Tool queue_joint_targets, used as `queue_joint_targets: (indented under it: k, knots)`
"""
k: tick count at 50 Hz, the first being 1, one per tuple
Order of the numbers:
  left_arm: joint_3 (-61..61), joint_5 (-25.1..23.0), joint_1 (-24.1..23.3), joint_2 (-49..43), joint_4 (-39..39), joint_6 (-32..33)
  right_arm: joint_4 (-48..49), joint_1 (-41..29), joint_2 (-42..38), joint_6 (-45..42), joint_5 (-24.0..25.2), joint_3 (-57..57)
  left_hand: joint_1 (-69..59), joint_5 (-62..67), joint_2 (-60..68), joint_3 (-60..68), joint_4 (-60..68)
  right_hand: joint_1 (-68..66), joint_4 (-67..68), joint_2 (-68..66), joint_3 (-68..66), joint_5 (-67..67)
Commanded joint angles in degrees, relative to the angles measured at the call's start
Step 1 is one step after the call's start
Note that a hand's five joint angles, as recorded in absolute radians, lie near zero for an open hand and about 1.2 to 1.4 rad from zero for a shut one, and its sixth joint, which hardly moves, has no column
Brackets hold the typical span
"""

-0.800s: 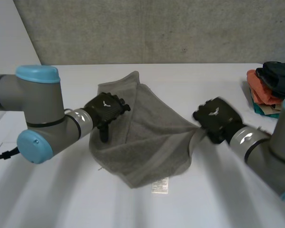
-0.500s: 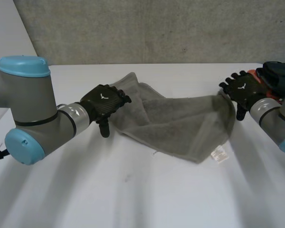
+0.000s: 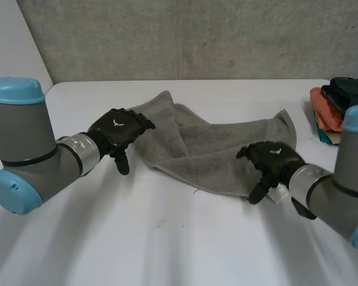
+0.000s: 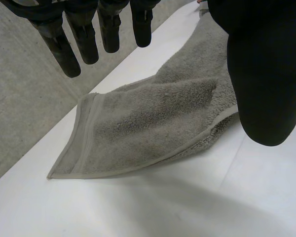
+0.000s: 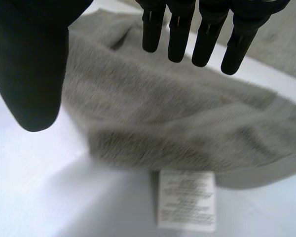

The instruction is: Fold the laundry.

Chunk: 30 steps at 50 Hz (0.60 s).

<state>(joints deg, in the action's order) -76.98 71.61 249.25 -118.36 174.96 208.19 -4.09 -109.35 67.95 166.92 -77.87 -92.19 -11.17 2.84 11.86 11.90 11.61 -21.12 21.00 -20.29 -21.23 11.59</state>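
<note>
A grey towel (image 3: 215, 149) lies spread and rumpled across the middle of the white table (image 3: 167, 238). My left hand (image 3: 118, 132) hovers at the towel's left end, open, its straight fingers (image 4: 84, 34) above a towel corner (image 4: 74, 158) and holding nothing. My right hand (image 3: 268, 162) is over the towel's near right edge, open as well. In the right wrist view its fingers (image 5: 202, 29) hang straight above the towel (image 5: 177, 113), and the white label (image 5: 185, 197) lies flat on the table at the towel's hem.
A pile of folded clothes (image 3: 340, 107) in orange, teal and dark colours sits at the table's far right edge. A grey concrete wall (image 3: 197, 36) runs behind the table. Bare table lies in front of the towel.
My right hand let go of the towel's right end and came down toward the near edge by the label. The towel now lies rumpled. My left hand drew slightly leftward.
</note>
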Motion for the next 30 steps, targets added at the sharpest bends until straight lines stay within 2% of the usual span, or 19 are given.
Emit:
queue_joint_targets:
  k: [1, 6, 14, 15, 17, 18, 19, 22, 30]
  knots:
    - [-0.80, -0.24, 0.10, 0.14, 0.56, -0.33, 4.26, -1.13, -5.90, -1.60, -2.02, 0.52, 1.17, -2.84, -1.86, -1.90, -1.61, -7.88, 8.00, -8.72, -7.77, 7.42]
    - [-1.51, -0.41, 0.54, 0.32, 1.00, -0.50, 8.91, -1.75, -8.18, -1.86, -4.30, 1.40, 1.17, -2.84, -1.86, -1.90, -1.61, -13.75, 13.87, -14.58, -13.64, 13.28]
    - [-2.12, -0.59, 1.15, 0.85, 1.44, -1.03, 11.21, -1.92, -12.05, -3.35, -4.66, 3.68, 1.17, -2.84, -1.86, -1.90, -1.61, -22.50, 22.62, -23.33, -22.39, 22.04]
    - [-2.21, -0.68, 1.24, 0.94, 1.44, -1.12, 11.21, -1.92, -12.40, -3.53, -4.66, 3.95, 1.17, -2.84, -1.86, -1.90, -1.61, -26.68, 26.80, -27.52, -26.58, 26.22]
    - [-2.39, -0.68, 1.42, 1.20, 1.53, -1.64, 11.03, -1.92, -13.11, -4.06, -4.66, 4.74, 1.17, -2.84, -1.86, -1.90, -1.61, -53.35, 53.47, -54.19, -53.24, 52.89]
    - [-2.47, -0.68, 1.51, 1.29, 1.61, -1.73, 10.94, -1.92, -13.20, -4.23, -4.66, 4.92, 1.17, -2.84, -1.86, -1.90, -1.61, -58.82, 58.94, -59.66, -58.71, 58.36]
    - [-2.65, -0.68, 1.59, 1.46, 1.96, -2.25, 10.77, -1.92, -12.94, -4.32, -4.66, 5.00, 1.17, -2.84, -1.86, -1.90, -1.61, -58.88, 59.00, -59.71, -58.77, 58.41]
    - [-2.83, -0.42, 1.77, 1.55, 2.58, -2.87, 10.94, -2.27, -11.01, -4.50, -4.48, 4.13, 1.17, -2.84, -1.86, -1.90, -1.61, -58.88, 59.00, -59.71, -58.77, 58.41]
    - [-1.25, 1.25, 2.21, -0.64, 5.30, -4.28, 5.77, -6.14, 5.85, -7.66, -1.06, 4.83, 1.17, -2.84, -1.86, -1.90, -1.61, -58.88, 59.00, -59.71, -58.77, 58.41]
